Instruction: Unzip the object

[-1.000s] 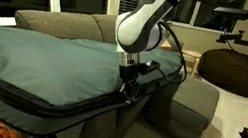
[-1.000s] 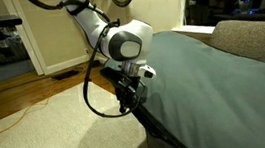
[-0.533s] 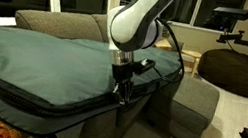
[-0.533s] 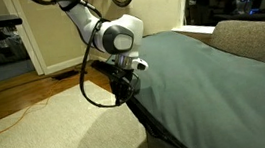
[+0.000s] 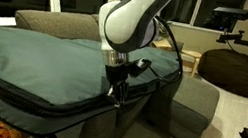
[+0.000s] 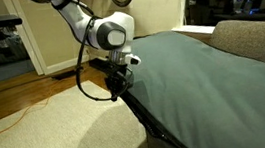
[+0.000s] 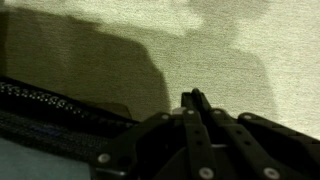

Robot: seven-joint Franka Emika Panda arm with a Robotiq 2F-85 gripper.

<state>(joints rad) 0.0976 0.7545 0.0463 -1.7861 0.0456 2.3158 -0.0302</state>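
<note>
The large teal-grey padded bag (image 5: 44, 61) lies flat across the sofa, with a dark zipper band along its edge (image 5: 47, 102). It shows in both exterior views (image 6: 203, 71). My gripper (image 5: 116, 86) hangs at the bag's front edge, on the zipper band (image 6: 117, 86). In the wrist view the fingers (image 7: 195, 97) are pressed together at the tips, shut on the zipper pull, which the fingers mostly hide. The zipper band (image 7: 50, 105) runs at the left over pale carpet.
The grey sofa (image 5: 61, 23) lies under the bag, its back also in view (image 6: 254, 35). A grey ottoman (image 5: 194, 106) stands beside it and a dark brown beanbag (image 5: 240, 70) behind. Pale carpet (image 6: 49, 134) lies in front, with an orange cable (image 6: 17, 117) on the wood floor.
The shut gripper has slid along the bag's zipper edge, leftward in both exterior views, and the arm's wrist has swung with it. The bag has not shifted.
</note>
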